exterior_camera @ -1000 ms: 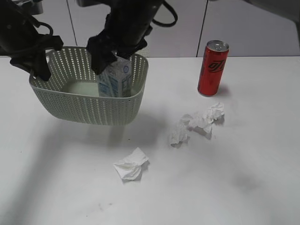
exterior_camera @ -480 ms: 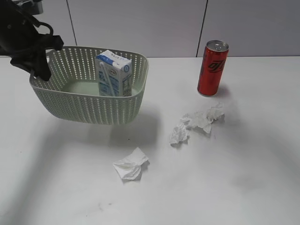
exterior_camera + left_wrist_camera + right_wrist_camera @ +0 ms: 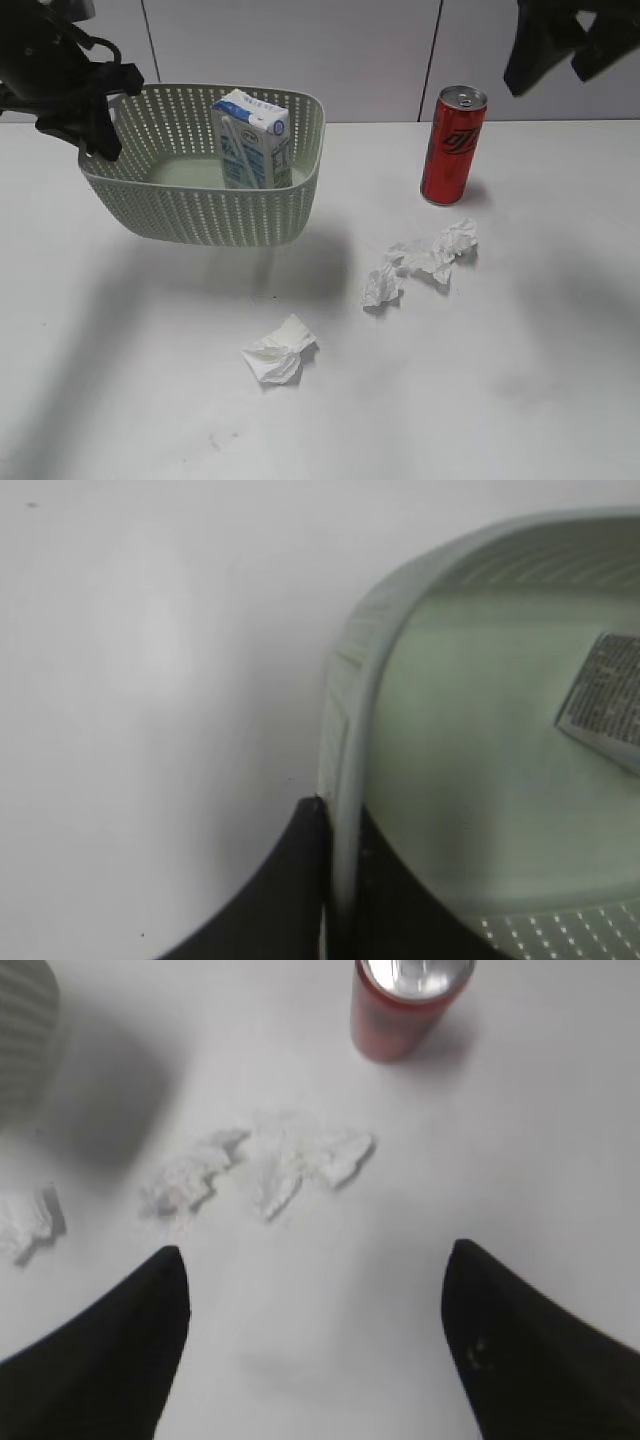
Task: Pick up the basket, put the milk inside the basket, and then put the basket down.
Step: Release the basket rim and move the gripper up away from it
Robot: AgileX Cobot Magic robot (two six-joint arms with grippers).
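The left gripper (image 3: 95, 125) is clamped on the left rim of the basket (image 3: 215, 215), holding it clear of the surface (image 3: 150, 400) (shadow beneath) with the milk (image 3: 250, 140) upright inside, while the right gripper (image 3: 315, 1345), spread wide and empty, hangs above the crumpled tissues (image 3: 260, 1170).
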